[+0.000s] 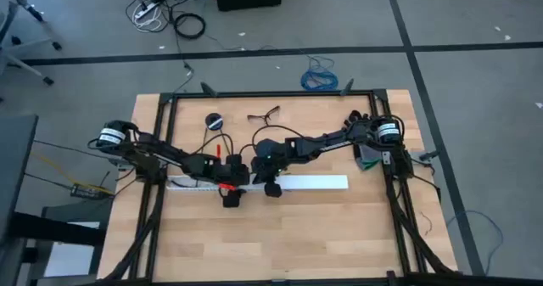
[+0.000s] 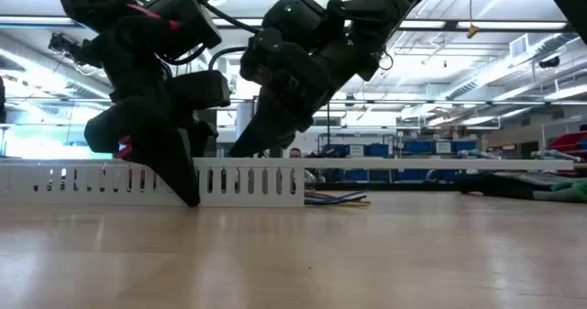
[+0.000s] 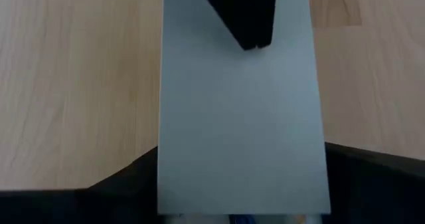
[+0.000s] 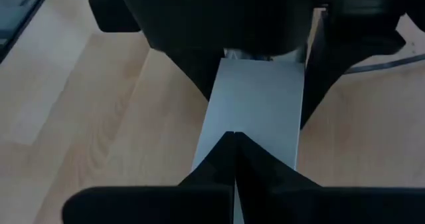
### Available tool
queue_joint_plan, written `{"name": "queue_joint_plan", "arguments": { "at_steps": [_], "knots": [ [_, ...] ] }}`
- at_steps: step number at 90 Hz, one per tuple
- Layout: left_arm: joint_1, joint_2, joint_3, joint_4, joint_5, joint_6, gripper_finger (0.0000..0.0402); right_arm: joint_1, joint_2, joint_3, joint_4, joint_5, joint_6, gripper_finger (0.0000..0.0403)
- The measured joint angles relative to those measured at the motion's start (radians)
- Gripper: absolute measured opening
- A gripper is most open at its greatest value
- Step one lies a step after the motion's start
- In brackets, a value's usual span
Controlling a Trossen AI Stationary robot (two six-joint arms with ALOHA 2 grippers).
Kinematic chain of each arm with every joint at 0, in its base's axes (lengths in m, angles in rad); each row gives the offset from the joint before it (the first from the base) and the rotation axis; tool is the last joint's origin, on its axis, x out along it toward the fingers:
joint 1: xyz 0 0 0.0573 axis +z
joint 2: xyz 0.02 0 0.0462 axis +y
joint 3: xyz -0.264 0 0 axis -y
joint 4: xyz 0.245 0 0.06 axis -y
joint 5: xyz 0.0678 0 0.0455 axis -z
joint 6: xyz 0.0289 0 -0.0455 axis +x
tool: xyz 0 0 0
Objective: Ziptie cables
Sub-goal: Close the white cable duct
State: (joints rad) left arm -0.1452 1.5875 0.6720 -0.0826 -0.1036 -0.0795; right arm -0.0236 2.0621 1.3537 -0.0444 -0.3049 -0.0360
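Observation:
A white slotted strip lies across the table's middle, a flat white lid on top. The cables' ends lie on the table under the lid, past the end of the slotted wall; the rest of the cables is hidden. My left gripper straddles the strip from above. My right gripper, just to its right, is shut, and its tips are on the lid. My left gripper has the strip between its two fingers, one on each long side, coming from above and lying across it. The near finger reaches down the slotted wall to the table. The strip rests on the table. My right gripper sets its shut fingertips on the lid's top face, slanting down from the right. Whether they press it or only touch it, I cannot tell.
A pair of glasses and a round black object lie toward the far edge. A green thing sits by the right arm's base. A blue coiled cable lies on the floor beyond. Bare wood spans the near half.

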Motion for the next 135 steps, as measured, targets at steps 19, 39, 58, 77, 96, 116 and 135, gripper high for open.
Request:
{"name": "queue_joint_plan", "arguments": {
  "at_steps": [19,39,58,77,96,116,135],
  "knots": [
    [0.0,0.0,-0.001,0.011,0.004,-0.002,0.0241,-0.001,0.0,-0.002,0.062,0.002,-0.007,0.0],
    [0.0,0.001,-0.001,0.008,0.011,-0.002,0.0241,0.006,-0.056,-0.001,-0.048,0.082,-0.01,0.0],
    [0.0,0.001,-0.001,0.005,0.006,-0.003,0.0241,0.032,-0.085,0.001,-0.184,0.065,0.016,0.0],
    [0.0,0.001,0.0,0.005,0.004,-0.003,0.0241,0.037,-0.085,-0.018,-0.166,0.048,0.035,0.0],
    [0.0,0.001,-0.001,0.006,0.004,-0.005,0.0241,0.009,0.002,-0.006,-0.005,-0.041,0.036,0.0],
    [-0.002,-0.001,-0.003,-0.003,0.002,-0.008,0.0241,-0.002,0.105,0.045,0.111,-0.104,0.044,0.0],
    [0.0,0.001,-0.002,0.017,0.003,-0.016,0.0241,0.001,0.079,0.053,0.152,-0.055,0.035,0.0]
  ]
}}
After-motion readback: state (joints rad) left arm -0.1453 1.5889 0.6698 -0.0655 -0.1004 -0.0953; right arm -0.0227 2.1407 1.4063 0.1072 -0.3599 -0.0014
